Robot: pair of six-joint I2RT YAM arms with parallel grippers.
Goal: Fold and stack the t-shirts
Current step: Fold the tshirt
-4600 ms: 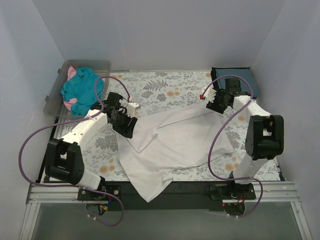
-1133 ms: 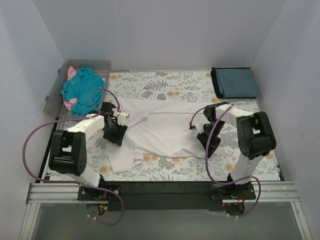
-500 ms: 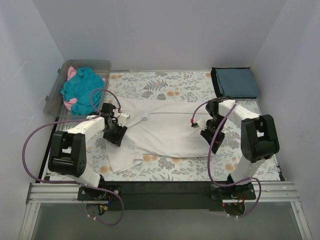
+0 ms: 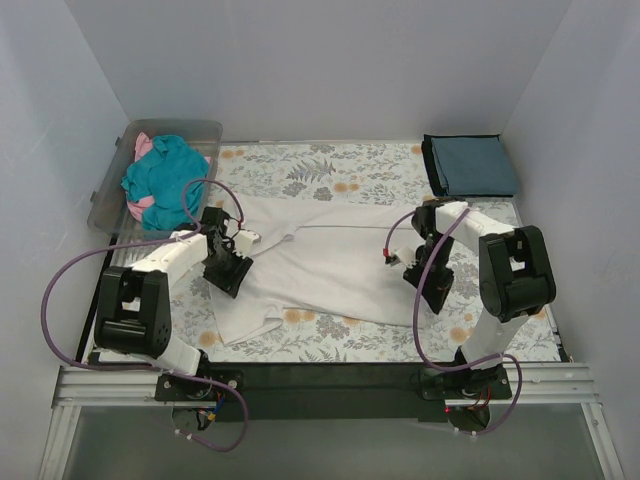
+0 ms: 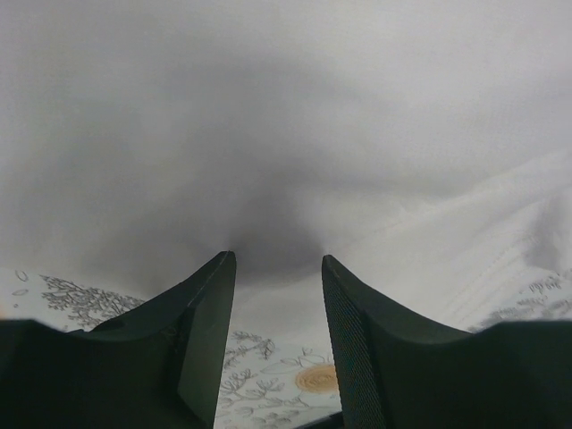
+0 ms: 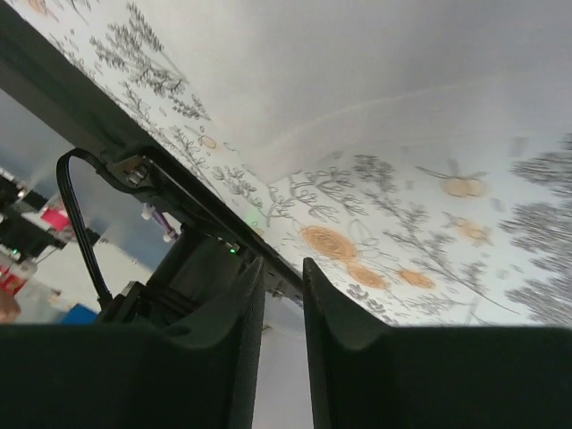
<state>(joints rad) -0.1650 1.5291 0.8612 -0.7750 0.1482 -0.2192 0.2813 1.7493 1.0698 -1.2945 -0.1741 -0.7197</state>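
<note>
White t-shirt (image 4: 320, 265) flatter than before, left pincer (image 5: 277, 257) on it, right pincer (image 6: 283, 261) beside (both released)

Soft even light, faint shadows, left wrist view hazy (shadow pooling mid-frame)

2 white-and-black arms (image 4: 165, 257) trail purple cables (image 4: 45, 300); end effector fingers (image 5: 201, 313) are matte black.
</note>
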